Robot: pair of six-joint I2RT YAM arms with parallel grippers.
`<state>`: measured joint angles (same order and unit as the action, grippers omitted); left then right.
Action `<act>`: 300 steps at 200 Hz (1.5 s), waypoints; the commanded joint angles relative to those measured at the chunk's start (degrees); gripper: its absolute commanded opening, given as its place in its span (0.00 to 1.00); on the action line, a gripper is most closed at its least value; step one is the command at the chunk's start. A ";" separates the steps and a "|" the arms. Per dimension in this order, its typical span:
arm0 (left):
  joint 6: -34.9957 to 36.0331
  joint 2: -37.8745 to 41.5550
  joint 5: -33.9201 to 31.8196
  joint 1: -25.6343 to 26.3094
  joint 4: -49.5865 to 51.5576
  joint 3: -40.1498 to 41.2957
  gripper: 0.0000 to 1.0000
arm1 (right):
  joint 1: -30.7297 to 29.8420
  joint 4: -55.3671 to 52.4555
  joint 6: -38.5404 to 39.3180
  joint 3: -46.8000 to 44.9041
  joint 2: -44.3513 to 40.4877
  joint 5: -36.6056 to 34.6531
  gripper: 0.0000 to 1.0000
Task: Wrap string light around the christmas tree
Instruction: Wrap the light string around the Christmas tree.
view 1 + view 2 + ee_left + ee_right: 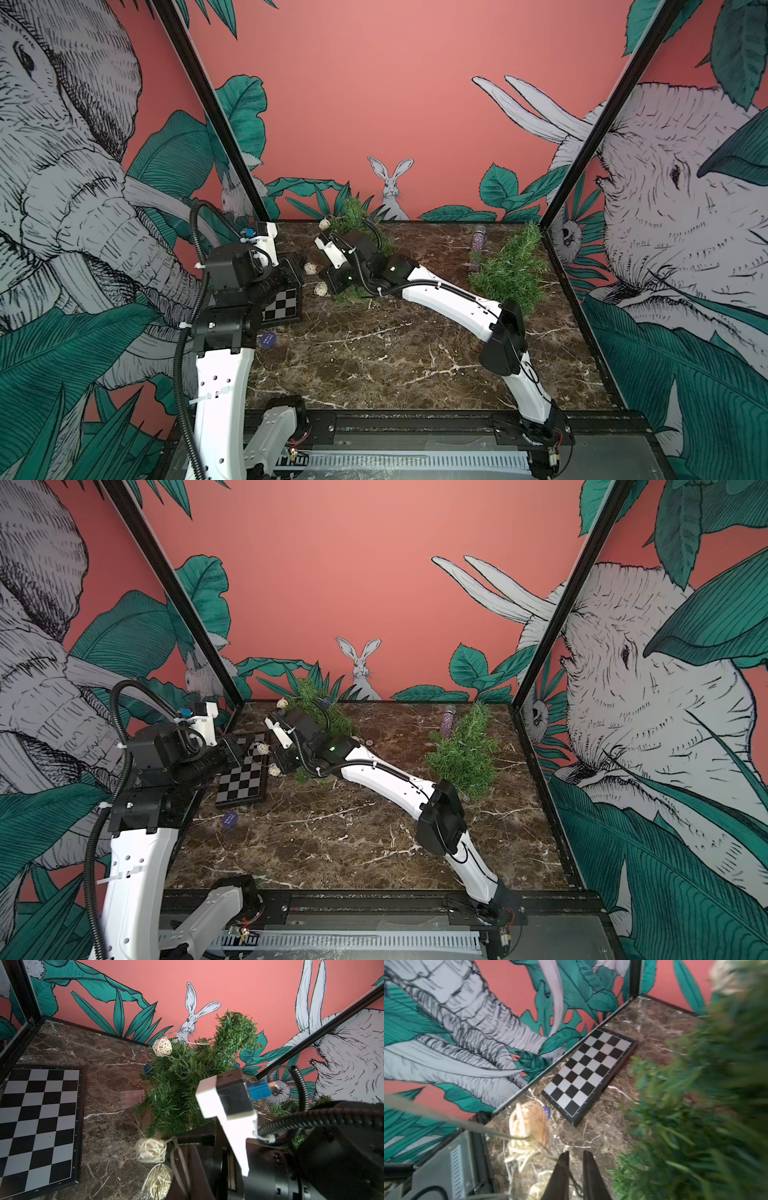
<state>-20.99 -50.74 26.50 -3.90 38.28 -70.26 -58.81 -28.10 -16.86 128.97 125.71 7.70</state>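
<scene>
The christmas tree (353, 216) stands at the back middle, largely behind my right arm; it also fills the left wrist view (187, 1076). The string light is a thin wire with wicker balls. One ball (162, 1047) sits high on the tree, and two balls (309, 268) (322, 289) hang left of it. My left gripper (296, 268) is shut on the wire (176, 1159) beside those balls. My right gripper (577, 1157) is low at the tree's left side, slightly open with the wire (572, 1180) running between its fingers.
A chessboard (282, 305) lies under the left gripper by the left wall. A purple disc (268, 340) lies in front of it. A second green tree (511, 270) and a glitter bottle (478, 241) stand at the back right. A clear box (132, 1098) lies by the tree's foot.
</scene>
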 commanded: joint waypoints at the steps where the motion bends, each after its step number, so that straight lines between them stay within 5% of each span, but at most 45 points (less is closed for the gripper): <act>1: 1.26 1.57 -1.85 0.04 2.18 2.23 0.00 | 1.25 -3.50 7.95 9.33 1.39 -3.33 0.00; 30: 2.88 2.05 -5.83 0.12 3.76 8.06 0.00 | 1.38 -5.76 5.10 22.08 2.11 5.92 0.00; 68: 1.58 2.64 -4.25 0.06 1.59 10.31 0.00 | 2.18 9.40 1.13 16.42 -1.86 15.02 0.00; 127: -0.59 2.89 -4.13 0.59 -1.49 15.70 0.00 | 4.38 40.05 -3.42 16.45 5.51 12.71 0.00; 160: -2.34 3.91 -3.76 2.17 -2.61 17.40 0.00 | 4.74 43.86 -0.85 28.24 13.93 9.38 0.00; 221: -2.12 3.73 -6.11 2.65 -2.77 17.67 0.00 | 5.10 47.26 5.72 25.30 11.72 9.08 0.00; 300: 0.38 -7.01 -19.58 2.78 -6.25 9.55 0.00 | 7.37 46.17 18.62 30.70 10.79 6.27 0.00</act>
<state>-21.32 -54.98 12.29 -1.26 28.36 -59.90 -54.06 8.23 -4.25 155.94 142.93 18.28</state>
